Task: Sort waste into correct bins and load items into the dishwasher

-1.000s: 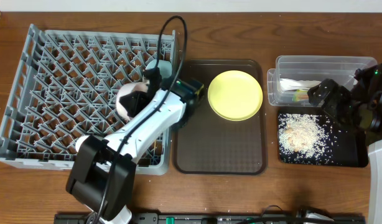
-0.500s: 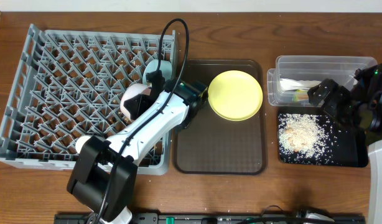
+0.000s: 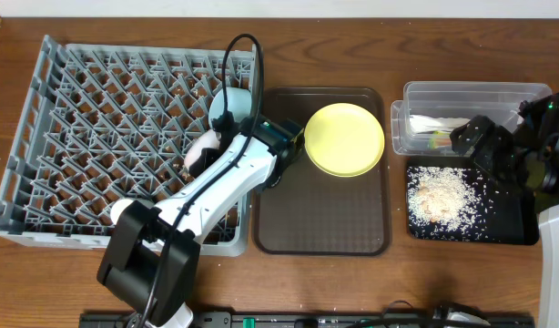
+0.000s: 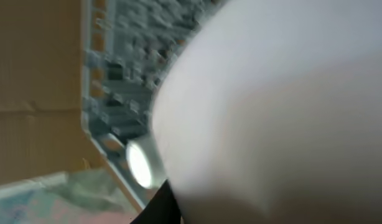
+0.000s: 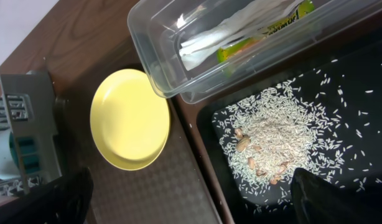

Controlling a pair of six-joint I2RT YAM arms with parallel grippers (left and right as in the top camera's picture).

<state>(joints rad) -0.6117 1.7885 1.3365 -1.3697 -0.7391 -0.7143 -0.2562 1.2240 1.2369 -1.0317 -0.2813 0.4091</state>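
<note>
My left gripper (image 3: 218,144) is shut on the pinkish-white bowl (image 3: 200,155) and holds it tilted on edge over the right side of the grey dish rack (image 3: 88,137). The bowl (image 4: 284,118) fills the left wrist view as a blur. The light blue bowl (image 3: 227,102) stands in the rack just behind it. The yellow plate (image 3: 344,138) (image 5: 130,119) lies on the brown tray. The clear tub (image 3: 471,96) (image 5: 178,81) holds the white tissue (image 5: 222,34) and the snack wrapper (image 5: 265,31). Rice crumbs (image 3: 439,196) (image 5: 272,134) lie in the black tray (image 3: 512,228). My right gripper (image 5: 197,205) is open and empty above it. The chopsticks are out of view.
The dark brown serving tray (image 3: 320,214) sits between the rack and the bins. The left arm's base (image 3: 147,264) stands at the front edge of the table. The right arm (image 3: 534,155) reaches in from the right edge.
My left gripper has shifted the pinkish-white bowl slightly right and tipped it more on edge, uncovering more of the light blue bowl. The right arm has not moved.
</note>
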